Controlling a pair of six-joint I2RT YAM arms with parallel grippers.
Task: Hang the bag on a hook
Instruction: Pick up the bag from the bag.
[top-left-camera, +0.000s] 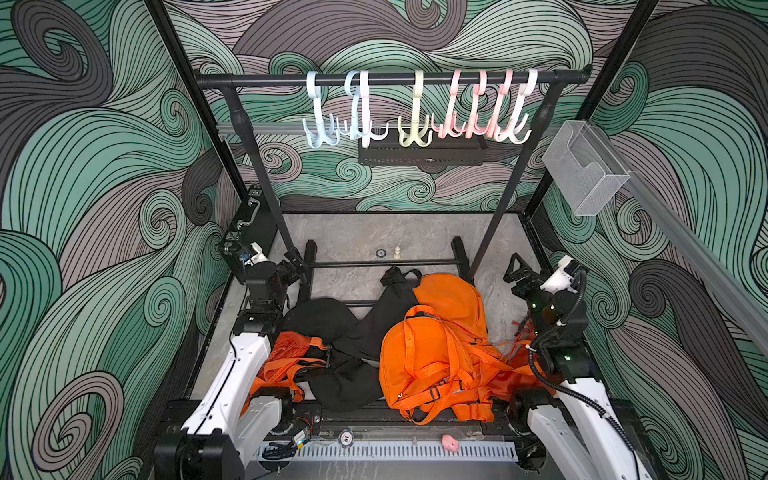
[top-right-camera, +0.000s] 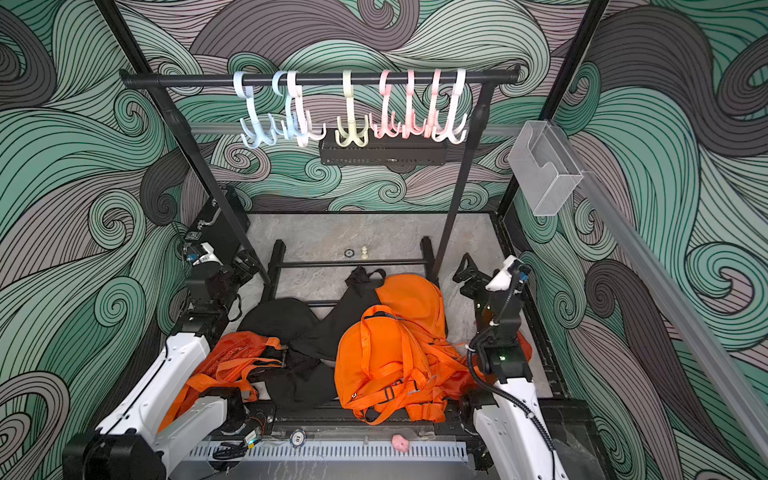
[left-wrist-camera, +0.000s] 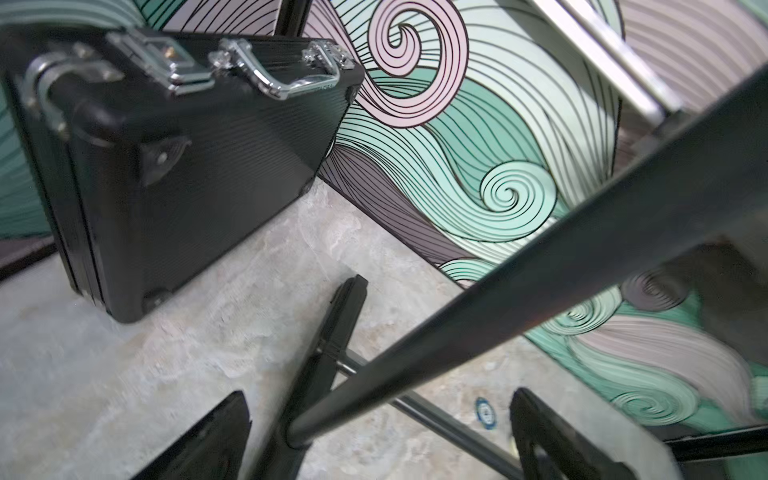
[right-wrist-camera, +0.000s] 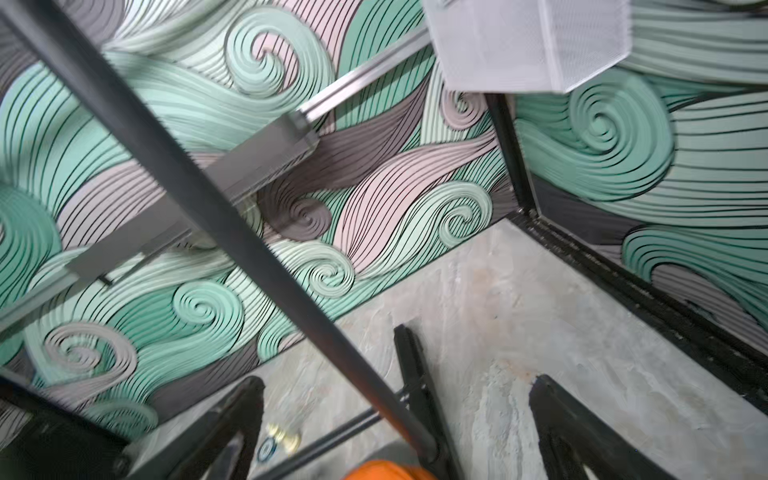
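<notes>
**Top views.** In both top views the orange backpack (top-left-camera: 419, 361) lies on the grey worktop (top-left-camera: 353, 232) near the front edge. Its straps face up, and it leans on a second orange bag (top-left-camera: 453, 297) behind it. A black bag (top-left-camera: 357, 336) sprawls to its left, and a third orange bag (top-left-camera: 286, 359) lies by the left arm. The pastel hooks (top-left-camera: 415, 124) hang from the rack (top-left-camera: 390, 78) well above the bags, and no strap is on them. The left claw (top-left-camera: 293, 266) sits at the rack's left foot and the right claw (top-left-camera: 517, 270) at its right foot. Both are spread wide and hold nothing. On the front rail a poker chip (top-left-camera: 345, 437) bears a number that looks like "10", though it is not sharp. A pink lump (top-left-camera: 450, 442) lies further along the same rail. Behind the rack's base bar, a small chip (top-left-camera: 381, 252) and a pale chess pawn (top-left-camera: 397, 252) stand just beside each other.

**Left wrist.** The left claw (left-wrist-camera: 380, 395) shows two black fingers (left-wrist-camera: 216, 436) set far apart with nothing gripped. The rack's slanted pole crosses the picture between them, unclamped. A black case (left-wrist-camera: 199, 174) with a chrome handle and latches stands upright on the worktop. The marks on its handle are too small to read. The print on the small blue-and-white chip (left-wrist-camera: 486, 411) is blurred.

**Right wrist.** The right claw (right-wrist-camera: 397, 380) is likewise wide open and empty, and the rack's pole slants across the view. A patch of orange fabric (right-wrist-camera: 386, 471) shows at the picture's edge. A white mesh basket (right-wrist-camera: 532, 41) hangs on the wall.
</notes>
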